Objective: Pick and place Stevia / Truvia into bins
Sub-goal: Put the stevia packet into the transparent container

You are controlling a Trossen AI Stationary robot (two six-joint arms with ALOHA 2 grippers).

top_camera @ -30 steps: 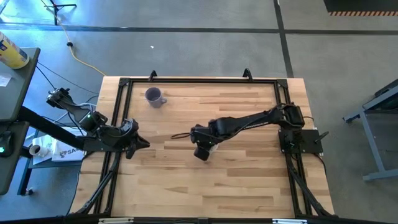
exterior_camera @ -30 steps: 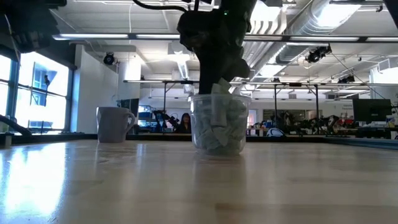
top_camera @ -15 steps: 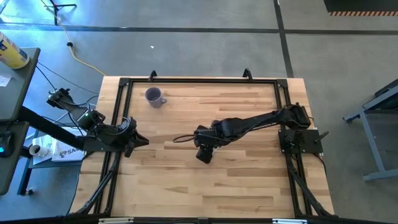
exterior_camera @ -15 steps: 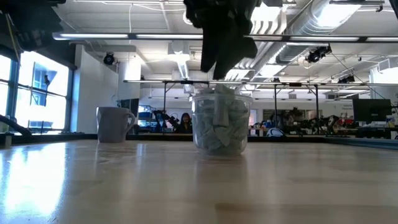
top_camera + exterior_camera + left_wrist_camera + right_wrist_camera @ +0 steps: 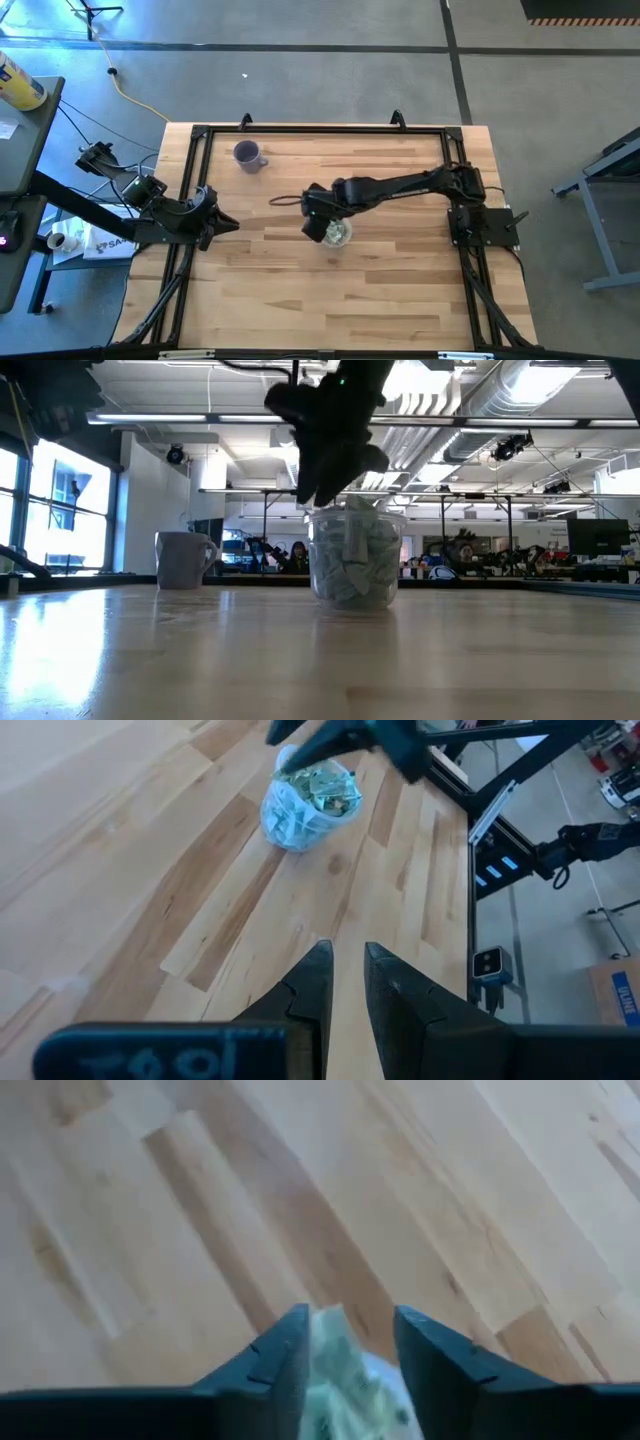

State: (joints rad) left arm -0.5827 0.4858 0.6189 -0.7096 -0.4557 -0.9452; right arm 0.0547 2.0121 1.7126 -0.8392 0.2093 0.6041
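Observation:
The bin, a clear plastic cup [image 5: 338, 235] [image 5: 352, 560] [image 5: 305, 795], stands on its base at mid-table, filled to the rim with pale green and white Stevia sachets [image 5: 350, 545]. My right gripper [image 5: 314, 228] [image 5: 318, 490] [image 5: 345, 1345] hangs just above the cup's left rim, pointing steeply down. It is open with nothing held, and the sachets [image 5: 350, 1375] show below through the gap. My left gripper [image 5: 228, 225] [image 5: 345, 975] waits at the table's left edge with a narrow gap between its fingers and nothing in it.
A purple mug [image 5: 247, 155] [image 5: 183, 560] stands at the far left of the table. Black frame rails [image 5: 195, 150] run along the table's edges. Bare wood lies all around the cup.
My right gripper has risen from the cup's mouth and gone toward the table's far left. The cup, which it covered in the high view, now shows beside it and stands where it was.

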